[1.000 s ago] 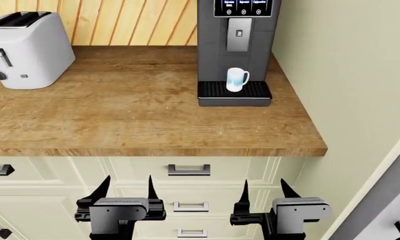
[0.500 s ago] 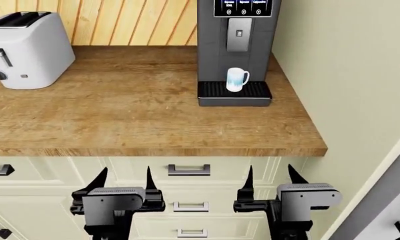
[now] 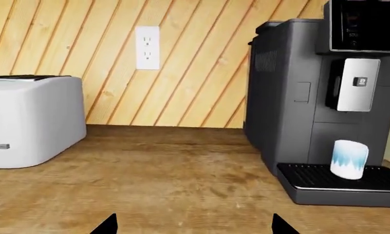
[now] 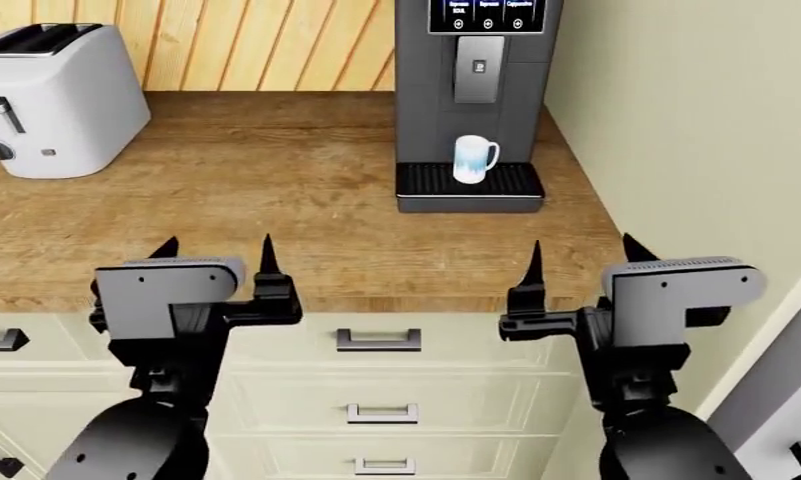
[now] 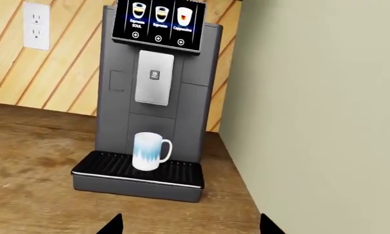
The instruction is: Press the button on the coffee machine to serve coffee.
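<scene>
Both tools, left [image 4: 216,252] and right [image 4: 580,250], spread wide, unladen, at counter [image 4: 307,290] front edge; button [image 5: 154,74] well apart.

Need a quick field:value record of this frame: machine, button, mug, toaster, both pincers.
coffee machine: upright at the counter's back right, next to the wall; screen lit
button: small dark square on the silver panel below the screen; nothing touching it
mug: white, upright on the drip tray
toaster: white, on the counter's far left
left pincer: open, empty, at the counter's front edge
right pincer: open, empty, at the front edge, well short of the machine
</scene>
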